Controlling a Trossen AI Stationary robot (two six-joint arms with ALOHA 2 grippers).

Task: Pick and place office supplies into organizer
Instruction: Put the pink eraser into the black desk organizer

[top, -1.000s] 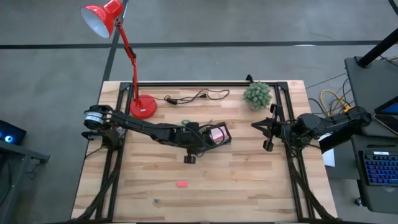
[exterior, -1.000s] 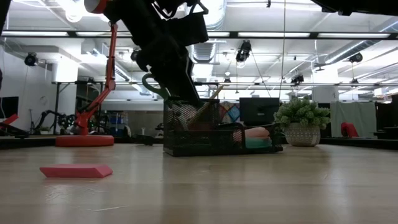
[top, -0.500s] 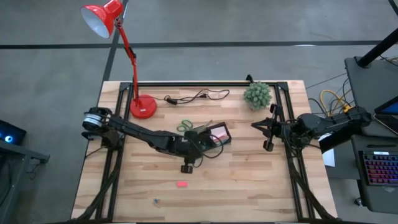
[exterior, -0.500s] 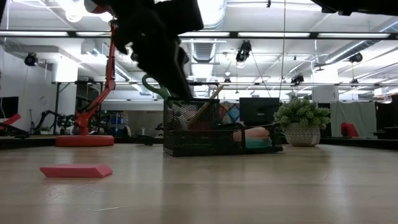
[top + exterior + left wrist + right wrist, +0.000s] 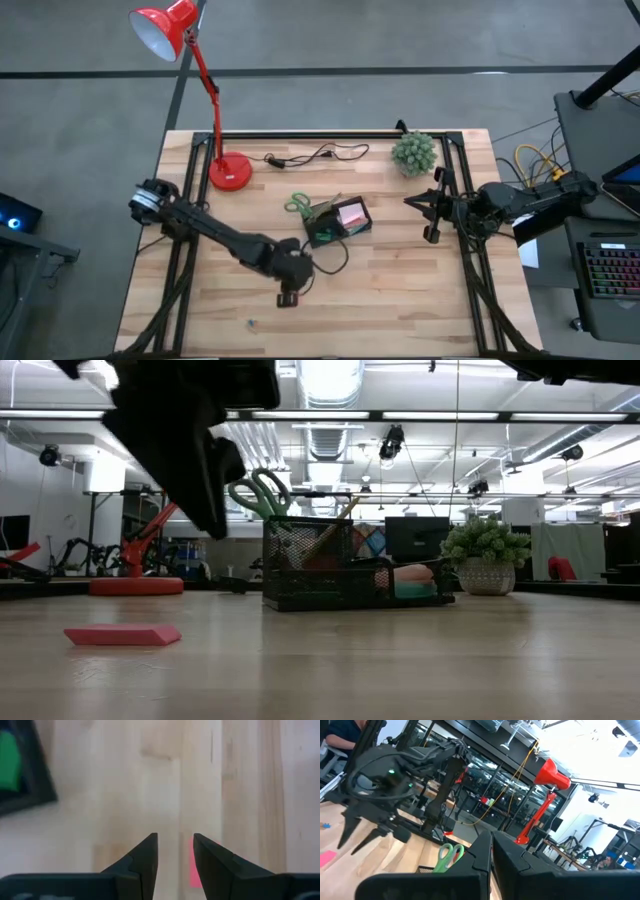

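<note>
The black organizer [image 5: 337,221] stands mid-table. It holds green-handled scissors [image 5: 262,492] with the handles sticking up, a leaning pencil [image 5: 335,525] and a pink sticky pad [image 5: 351,214]. A flat red piece [image 5: 122,634] lies on the wood nearer the front edge. My left gripper [image 5: 175,840] hangs open just above that piece, pointing steeply down, and the piece [image 5: 194,870] shows beside one finger. In the high view the gripper [image 5: 289,298] covers the piece. My right gripper [image 5: 491,837] waits shut at the table's right side [image 5: 410,201], holding nothing.
A red lamp's base [image 5: 229,172], a black cable [image 5: 315,155] and a small plant [image 5: 414,152] stand along the far edge. A tiny piece [image 5: 250,323] lies near the front edge, left of my left gripper. Bare wood lies to the right of the gripper.
My left gripper has swung from over the organizer toward the table's near edge and a little left, rolling as it went. It now hangs over the red piece, still open. The scissors and the other items stay in the organizer.
</note>
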